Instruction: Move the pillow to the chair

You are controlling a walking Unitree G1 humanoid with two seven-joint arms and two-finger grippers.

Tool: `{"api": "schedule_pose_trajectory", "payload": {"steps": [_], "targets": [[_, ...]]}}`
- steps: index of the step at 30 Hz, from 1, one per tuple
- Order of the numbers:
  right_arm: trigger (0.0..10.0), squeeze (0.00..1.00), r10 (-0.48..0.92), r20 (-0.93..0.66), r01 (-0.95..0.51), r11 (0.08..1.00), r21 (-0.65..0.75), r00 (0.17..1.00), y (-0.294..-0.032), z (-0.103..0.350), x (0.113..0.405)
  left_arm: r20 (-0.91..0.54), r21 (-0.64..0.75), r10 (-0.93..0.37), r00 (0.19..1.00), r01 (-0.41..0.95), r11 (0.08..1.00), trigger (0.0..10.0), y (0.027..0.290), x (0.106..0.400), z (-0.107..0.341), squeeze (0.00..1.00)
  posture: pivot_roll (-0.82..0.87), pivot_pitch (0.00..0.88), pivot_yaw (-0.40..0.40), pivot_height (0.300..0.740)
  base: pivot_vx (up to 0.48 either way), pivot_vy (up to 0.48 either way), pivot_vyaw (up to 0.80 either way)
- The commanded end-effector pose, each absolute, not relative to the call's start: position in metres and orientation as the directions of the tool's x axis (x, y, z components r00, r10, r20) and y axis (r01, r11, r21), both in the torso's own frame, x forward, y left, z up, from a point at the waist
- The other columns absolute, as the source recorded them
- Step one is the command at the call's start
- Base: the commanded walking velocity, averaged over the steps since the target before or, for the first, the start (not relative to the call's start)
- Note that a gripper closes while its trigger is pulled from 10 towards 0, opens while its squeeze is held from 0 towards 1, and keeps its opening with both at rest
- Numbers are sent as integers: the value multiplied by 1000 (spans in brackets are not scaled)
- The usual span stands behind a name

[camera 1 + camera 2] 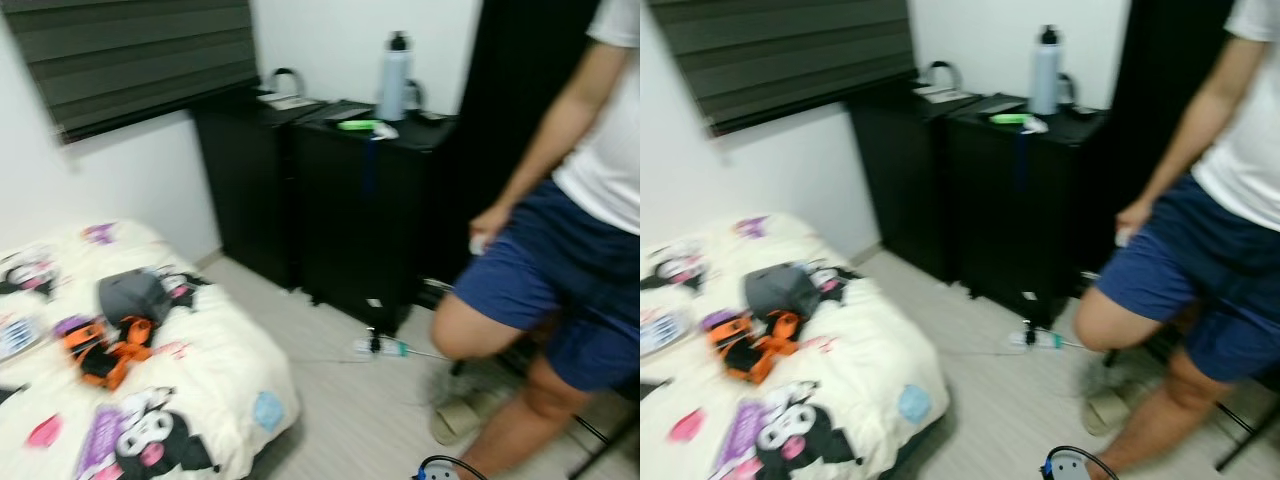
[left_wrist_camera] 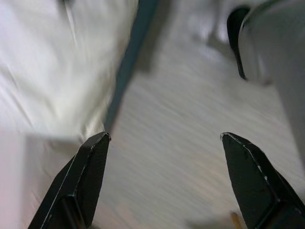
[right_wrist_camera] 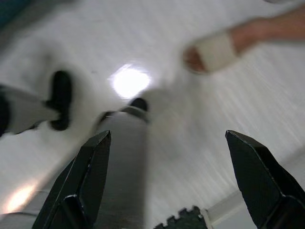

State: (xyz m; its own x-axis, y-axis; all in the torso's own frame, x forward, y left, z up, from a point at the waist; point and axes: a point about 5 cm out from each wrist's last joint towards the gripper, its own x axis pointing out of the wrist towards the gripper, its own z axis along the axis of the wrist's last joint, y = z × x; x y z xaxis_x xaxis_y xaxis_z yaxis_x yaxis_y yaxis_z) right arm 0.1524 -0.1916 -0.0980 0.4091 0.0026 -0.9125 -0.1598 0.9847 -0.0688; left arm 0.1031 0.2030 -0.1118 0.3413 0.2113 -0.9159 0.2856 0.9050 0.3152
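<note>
A bedroom: the bed [image 1: 215, 370] sits left of the black cabinet [image 1: 365, 210], a person [image 1: 560, 250] right of it. Left gripper [image 2: 164, 143] and right gripper [image 3: 167, 138] hang wide apart over the floor, empty, likely because no pillow is reached yet.

A grey, rumpled soft lump [image 1: 133, 295], possibly the pillow, lies toward the bed's [image 1: 230, 360] far corner. The chair's [image 1: 600, 440] thin black legs show, blurred.

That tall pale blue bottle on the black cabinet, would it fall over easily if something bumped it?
Probably yes: the bottle stands upright, tall and narrow, so a knock near its black cap would likely tip it. Being round, it might then roll along the cabinet. How full or heavy it is cannot be told.
</note>
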Motion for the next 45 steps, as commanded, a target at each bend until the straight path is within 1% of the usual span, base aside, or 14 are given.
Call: {"api": "schedule_pose_trajectory", "payload": {"steps": [1, 22, 32, 45], "targets": [[10000, 0, 5, -911, -162, 984, -68, 412, -191, -98, 152, -919, 312, 212, 331, 287, 906, 10000, 205, 102, -112, 0, -135, 0, -14, 740, 0, 0, 800], [10000, 0, 1, -909, -157, 985, -71, 416, -192, -98, 152, -921, 304, 204, 333, 283, 910, 10000, 196, 105, -112, 0, -137, 0, -16, 740, 0, 0, 800], [10000, 0, -1, -910, -158, 985, -73, 415, -193, -98, 152, -923, 307, 212, 322, 281, 909, 10000, 203, 101, -113, 0, -139, 0, -19, 740, 0, 0, 800], [10000, 0, -3, -909, -161, 984, -77, 417, -193, -98, 152, -921, 306, 212, 326, 271, 913, 10000, 200, 99, -113, 0, -139, 0, -21, 740, 0, 0, 800]]}}
